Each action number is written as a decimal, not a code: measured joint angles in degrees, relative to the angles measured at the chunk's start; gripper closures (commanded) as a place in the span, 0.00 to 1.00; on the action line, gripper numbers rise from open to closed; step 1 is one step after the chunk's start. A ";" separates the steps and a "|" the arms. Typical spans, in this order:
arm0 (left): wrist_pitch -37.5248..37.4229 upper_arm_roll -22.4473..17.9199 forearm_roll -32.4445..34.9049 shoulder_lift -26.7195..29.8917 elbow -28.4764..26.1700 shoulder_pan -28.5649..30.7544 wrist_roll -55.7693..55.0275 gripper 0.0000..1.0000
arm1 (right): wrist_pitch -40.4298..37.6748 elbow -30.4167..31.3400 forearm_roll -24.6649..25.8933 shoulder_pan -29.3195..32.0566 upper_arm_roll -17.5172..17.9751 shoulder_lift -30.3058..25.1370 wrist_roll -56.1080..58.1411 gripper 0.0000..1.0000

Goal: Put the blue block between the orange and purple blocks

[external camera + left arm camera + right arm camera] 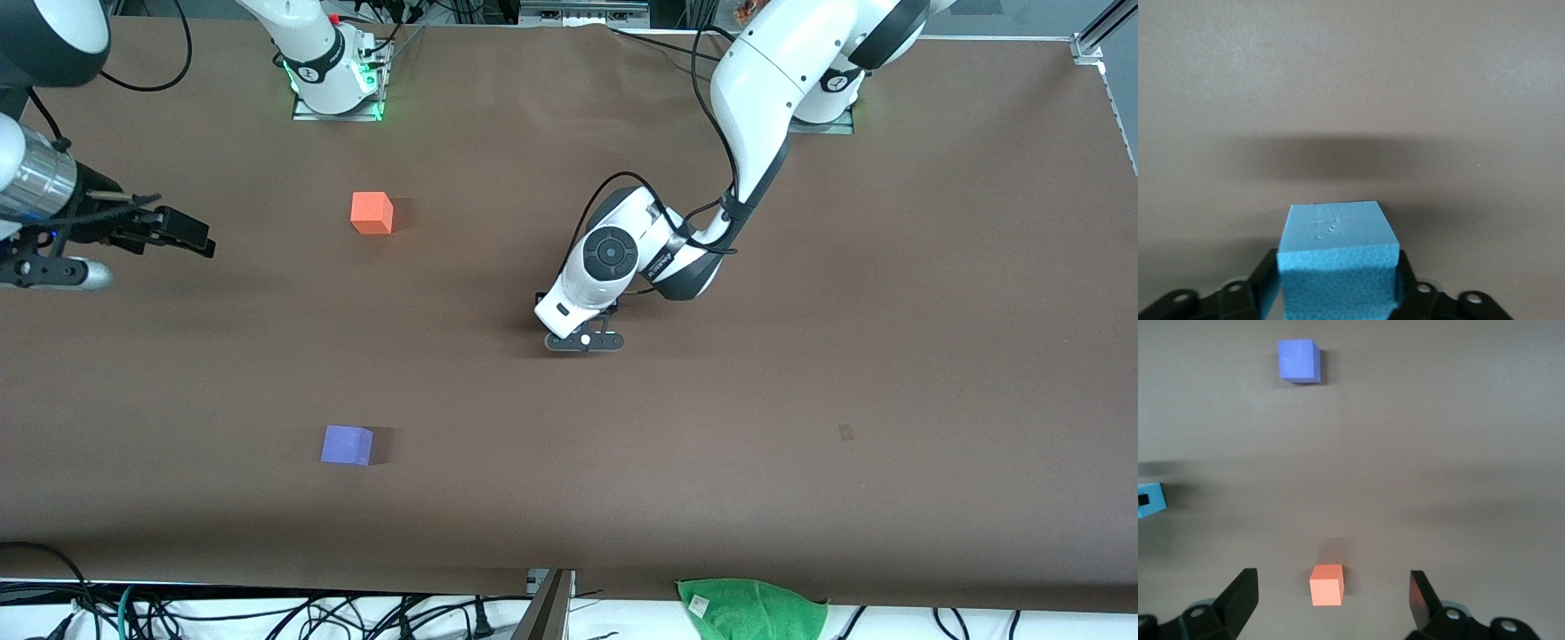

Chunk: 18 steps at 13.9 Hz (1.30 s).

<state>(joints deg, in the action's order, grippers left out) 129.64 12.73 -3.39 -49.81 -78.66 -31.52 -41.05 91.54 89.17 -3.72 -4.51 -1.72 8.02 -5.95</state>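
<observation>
My left gripper (584,342) is low over the middle of the table, opening around the sky-blue block (1335,260), which is still between its jaws. The hand hides that block in the front view; it shows at the edge of the right wrist view (1150,500). The orange block (372,213) sits toward the robots' bases, and the purple block (347,444) sits nearer the front camera, roughly in line with it. Both lie toward the right arm's end from the left gripper. My right gripper (191,236) is open and empty, up in the air at the right arm's end; its wrist view shows the orange block (1327,585) and the purple block (1299,361).
A green cloth (751,609) lies off the brown table's edge nearest the front camera. Cables run along that edge and around the arm bases. Bare table (356,329) lies between the orange and purple blocks.
</observation>
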 measured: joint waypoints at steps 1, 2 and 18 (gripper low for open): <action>-0.07 -0.18 0.00 0.01 0.37 0.04 -0.07 0.00 | 0.09 -0.01 0.03 -0.03 0.09 0.67 0.00 0.00; -0.60 -0.39 0.01 0.09 0.79 0.14 -0.15 0.00 | 0.17 -0.04 0.05 -0.11 0.19 1.00 0.00 0.00; -48.73 -1.32 4.11 26.64 3.56 21.97 25.50 0.00 | 17.51 0.08 -2.30 -22.25 2.07 14.80 -18.57 0.00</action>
<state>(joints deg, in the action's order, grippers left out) 80.90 11.41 0.72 -23.17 -75.09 -9.55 -15.54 109.06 89.25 -6.01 -26.76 0.35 22.82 -24.52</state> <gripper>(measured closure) 0.000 0.000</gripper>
